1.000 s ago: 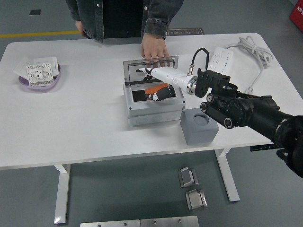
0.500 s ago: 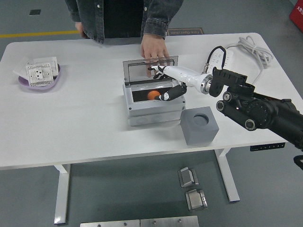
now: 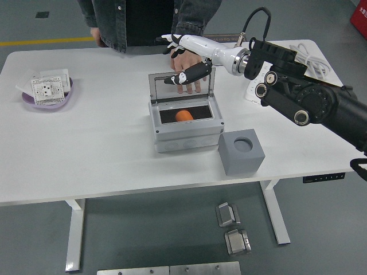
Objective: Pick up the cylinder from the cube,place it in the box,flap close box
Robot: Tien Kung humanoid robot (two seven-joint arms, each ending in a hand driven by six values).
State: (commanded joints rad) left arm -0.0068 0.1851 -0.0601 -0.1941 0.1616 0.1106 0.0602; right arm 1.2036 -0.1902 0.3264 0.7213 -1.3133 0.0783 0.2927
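One orange cylinder lies inside the grey box at the centre of the frame, so the first two steps of the task look done. The grey cube, lower right of the box, shows only its empty round socket. The box's clear hinged lid stands upright at the rear edge. The right hand hovers above and behind the lid's top rim, its fingers spread loosely and holding nothing; contact with the lid cannot be confirmed. The left hand is out of view. A person's hand rests flat on the white counter just behind the lid. A purple dish sits at the upper left; a power strip lies at the upper right. Judged from its look, the lid is thin, stiff, smooth plastic, light and free-swinging: it is best pushed at its top edge towards the bottom of the frame, not pinched.
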